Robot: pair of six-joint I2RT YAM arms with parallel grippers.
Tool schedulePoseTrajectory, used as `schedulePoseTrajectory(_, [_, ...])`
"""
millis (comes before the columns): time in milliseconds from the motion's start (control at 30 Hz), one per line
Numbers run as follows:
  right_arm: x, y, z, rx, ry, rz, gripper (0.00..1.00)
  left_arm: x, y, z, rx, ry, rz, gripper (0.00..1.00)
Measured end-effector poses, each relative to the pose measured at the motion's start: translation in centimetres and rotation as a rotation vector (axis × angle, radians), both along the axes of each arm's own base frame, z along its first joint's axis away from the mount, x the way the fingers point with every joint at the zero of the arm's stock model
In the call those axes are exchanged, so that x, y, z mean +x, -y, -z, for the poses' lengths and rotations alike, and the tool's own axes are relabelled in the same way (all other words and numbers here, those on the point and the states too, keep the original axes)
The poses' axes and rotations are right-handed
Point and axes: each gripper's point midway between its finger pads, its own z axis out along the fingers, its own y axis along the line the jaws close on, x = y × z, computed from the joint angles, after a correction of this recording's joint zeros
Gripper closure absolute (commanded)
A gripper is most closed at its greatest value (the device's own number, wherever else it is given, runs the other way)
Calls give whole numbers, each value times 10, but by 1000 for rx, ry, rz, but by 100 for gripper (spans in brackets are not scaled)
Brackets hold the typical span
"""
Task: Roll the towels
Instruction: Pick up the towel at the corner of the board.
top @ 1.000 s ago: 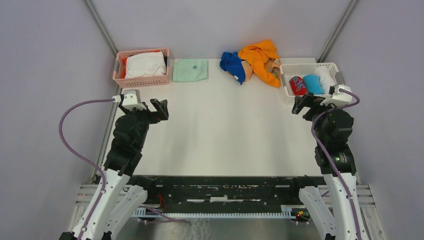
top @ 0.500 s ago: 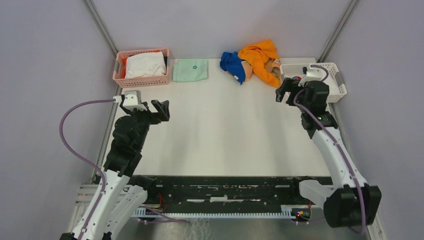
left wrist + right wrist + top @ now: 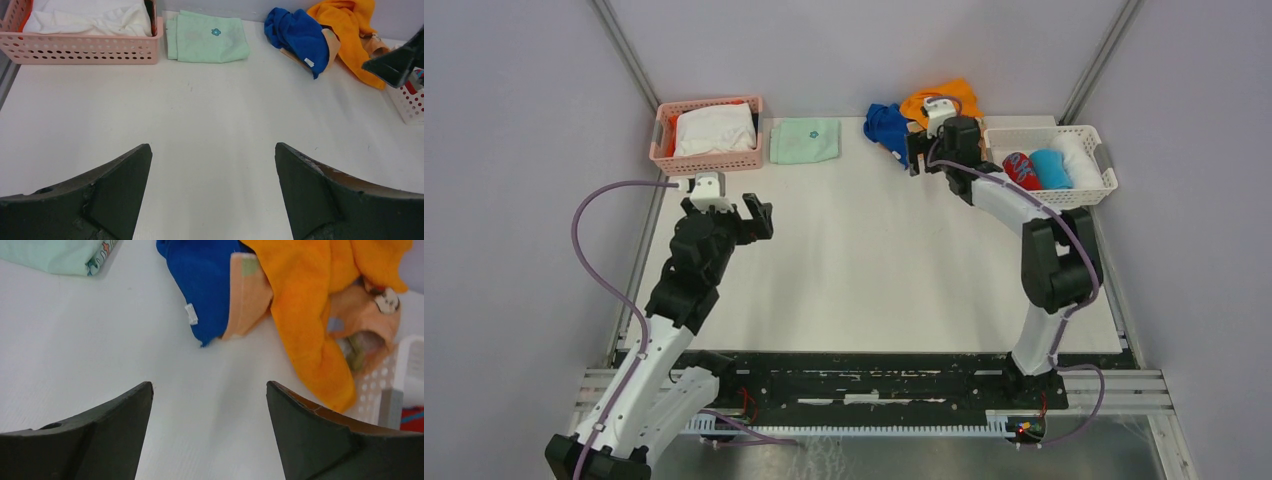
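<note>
The towels lie bunched in one pile at the back of the table. The blue towel (image 3: 886,127) (image 3: 207,285) is on the left of the pile and the orange towel (image 3: 946,96) (image 3: 310,300) on the right. The peach towel (image 3: 247,295) is tucked between and under them. My right gripper (image 3: 921,153) (image 3: 209,384) hovers open just in front of the pile, over bare table, touching nothing. My left gripper (image 3: 757,222) (image 3: 212,146) stands open over the left middle of the table, far from the towels, which show in its view as the blue towel (image 3: 297,35) and orange towel (image 3: 345,25).
A pink basket (image 3: 709,160) holding white cloth sits at the back left. A folded mint-green cloth (image 3: 805,140) lies beside it. A white basket (image 3: 1064,195) with red, blue and white rolls stands right of the pile, close to my right arm.
My right arm has swung left and forward from beside the white basket to the front of the towel pile. My left arm has edged slightly forward. Both grippers stayed open.
</note>
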Motion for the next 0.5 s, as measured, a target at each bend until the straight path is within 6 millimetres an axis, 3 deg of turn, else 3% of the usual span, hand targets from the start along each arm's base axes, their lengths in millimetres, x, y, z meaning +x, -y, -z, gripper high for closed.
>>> schedulePoseTrajectory(33, [20, -11, 2, -31, 30, -23, 10, 1, 0, 1, 2, -5, 0, 1])
schedulePoseTrajectory(267, [76, -61, 24, -161, 103, -103, 18, 5, 2, 11, 12, -37, 0, 1])
schedulePoseTrajectory(500, [112, -77, 76, -322, 99, -92, 24, 9, 3, 19, 20, -61, 0, 1])
